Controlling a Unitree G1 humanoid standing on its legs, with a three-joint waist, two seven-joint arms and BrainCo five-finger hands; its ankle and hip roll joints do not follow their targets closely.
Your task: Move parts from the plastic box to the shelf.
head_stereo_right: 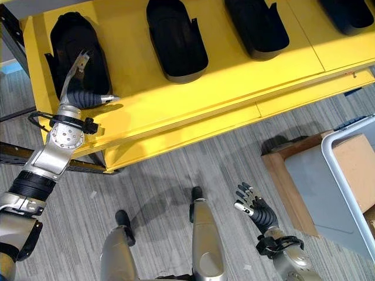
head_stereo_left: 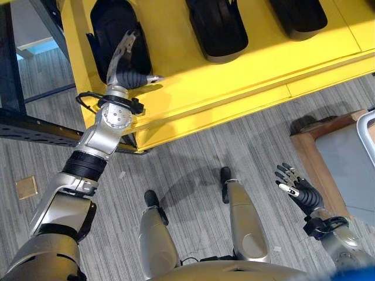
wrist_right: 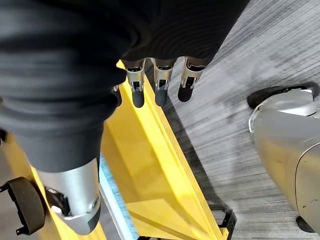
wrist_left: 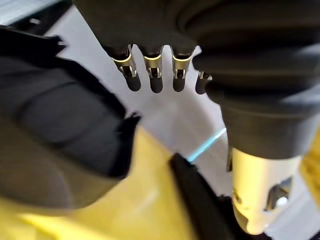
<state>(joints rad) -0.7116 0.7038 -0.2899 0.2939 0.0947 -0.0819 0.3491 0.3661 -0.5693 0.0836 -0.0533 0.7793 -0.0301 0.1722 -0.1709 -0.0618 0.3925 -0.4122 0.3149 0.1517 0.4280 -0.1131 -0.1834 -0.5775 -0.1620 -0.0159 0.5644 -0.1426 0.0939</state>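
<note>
Fingers (head_stereo_left: pixel 122 50) of the left hand (head_stereo_left: pixel 126 75): straight and close together, stretched out over the near end of the leftmost black part (head_stereo_left: pixel 108 23), thumb stuck out sideways over bare yellow. Curls round nothing, pinches nothing. Cannot tell whether the tips press on the part or hang just above it. Seen from the left wrist, same straight row of dark-tipped fingers beside the part's dark rounded shell (wrist_left: pixel 55 130).

Sits on the yellow shelf (head_stereo_left: pixel 234 82), that part, at the left end, long axis running away from the robot. Further along the same shelf, in a row and apart from one another: a second black part (head_stereo_right: pixel 176 41), a third (head_stereo_right: pixel 258 23), and a fourth (head_stereo_right: pixel 348 14) cut by the picture's edge. All of like shape, dark and hollowed.

Right hand (head_stereo_right: pixel 258 212): low, well apart from the shelf, above the grey striped floor (head_stereo_right: pixel 170 164). Fingers (head_stereo_right: pixel 245 193) spread and relaxed, holding nothing.

Beyond that hand, to the right: the plastic box (head_stereo_right: pixel 343 175), pale-rimmed, only a corner in view, contents not clear. Just under it, a low wooden stand.

Left of the shelf, a black perforated metal rail (head_stereo_left: pixel 35 126) running across the floor area under the left arm.
</note>
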